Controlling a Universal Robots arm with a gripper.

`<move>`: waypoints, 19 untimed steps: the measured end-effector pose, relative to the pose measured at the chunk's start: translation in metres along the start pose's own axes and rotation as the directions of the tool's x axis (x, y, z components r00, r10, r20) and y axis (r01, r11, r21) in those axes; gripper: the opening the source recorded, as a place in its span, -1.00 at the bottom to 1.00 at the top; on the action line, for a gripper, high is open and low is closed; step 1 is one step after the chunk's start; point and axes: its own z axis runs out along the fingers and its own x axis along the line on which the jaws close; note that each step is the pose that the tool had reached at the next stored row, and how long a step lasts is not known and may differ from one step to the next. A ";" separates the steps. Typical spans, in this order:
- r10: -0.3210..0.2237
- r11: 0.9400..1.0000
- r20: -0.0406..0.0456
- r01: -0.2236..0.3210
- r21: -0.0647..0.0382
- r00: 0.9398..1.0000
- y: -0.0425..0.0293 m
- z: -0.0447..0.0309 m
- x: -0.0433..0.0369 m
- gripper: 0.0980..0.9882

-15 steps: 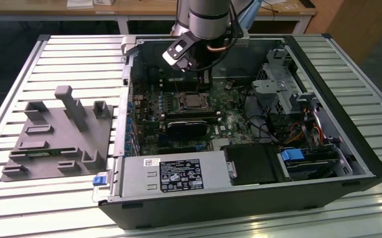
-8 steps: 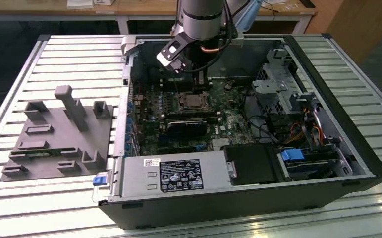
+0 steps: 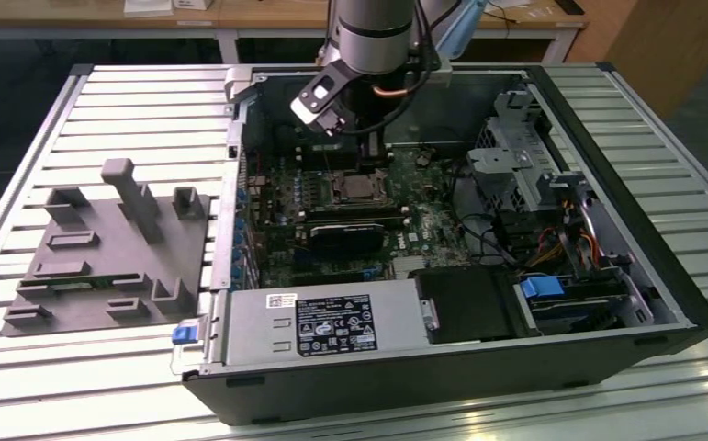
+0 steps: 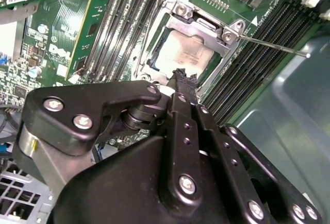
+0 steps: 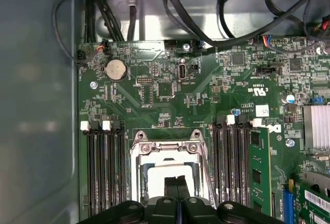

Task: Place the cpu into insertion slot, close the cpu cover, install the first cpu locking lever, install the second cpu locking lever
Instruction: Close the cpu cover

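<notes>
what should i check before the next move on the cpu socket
1. cpu seated in the insertion slot: ok, its silver top lies inside the socket.
2. cpu cover down over the chip: looks ok, the frame lies around the chip in both wrist views; whether it is fully flat, cannot tell.
3. locking lever latched: not ok, the thin rod sticks out from the socket across the memory slots.
4. pincer free to work: ok, it is shut with nothing in it, tips just above the socket's edge.
</notes>
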 end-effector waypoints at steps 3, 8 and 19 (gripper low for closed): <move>-0.031 1.000 0.001 0.031 0.001 1.000 0.0000 0.0000 0.0000 -0.98; -0.083 0.997 0.004 0.083 0.002 0.997 0.0001 0.0001 0.0000 -0.98; -0.242 0.970 0.014 0.242 0.006 0.970 0.0000 0.0002 0.0000 -0.98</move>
